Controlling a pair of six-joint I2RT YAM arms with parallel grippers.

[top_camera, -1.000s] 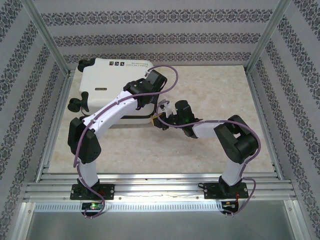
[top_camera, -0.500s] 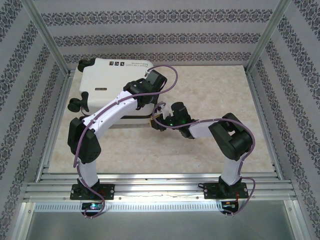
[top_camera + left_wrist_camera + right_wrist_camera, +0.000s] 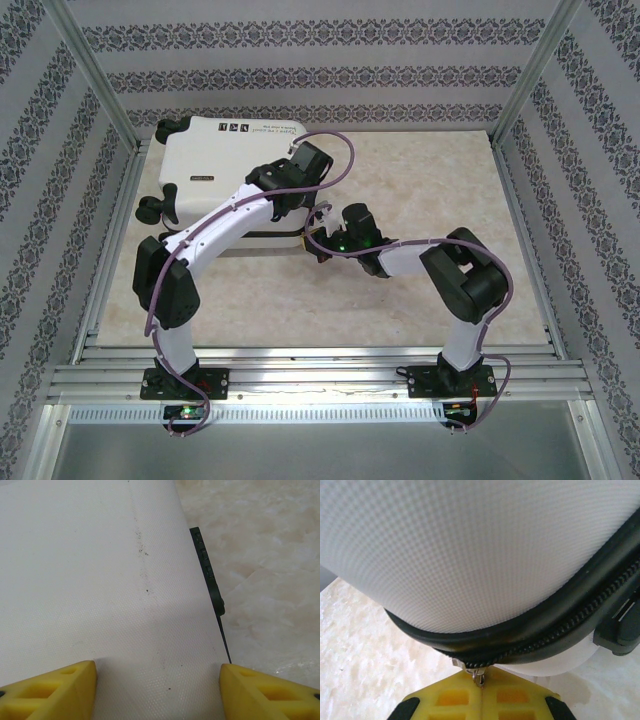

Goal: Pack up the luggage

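Luggage (image 3: pixel 215 150): I see it closed, lying flat at the far left of the surface (image 3: pixel 430 180).
Left claw (image 3: pixel 157 680): released; I have its yellow fingers spread wide over the luggage's top, near the right edge.
Right claw (image 3: pixel 480 682): clenched on the zipper pull (image 3: pixel 479 676) at the luggage's near right corner.

The zipper pull (image 3: pixel 479 674) is half hidden inside the right claw (image 3: pixel 481 689) — print (image 3: pixel 262 127) on the luggage (image 3: pixel 210 150) is unreadably small.
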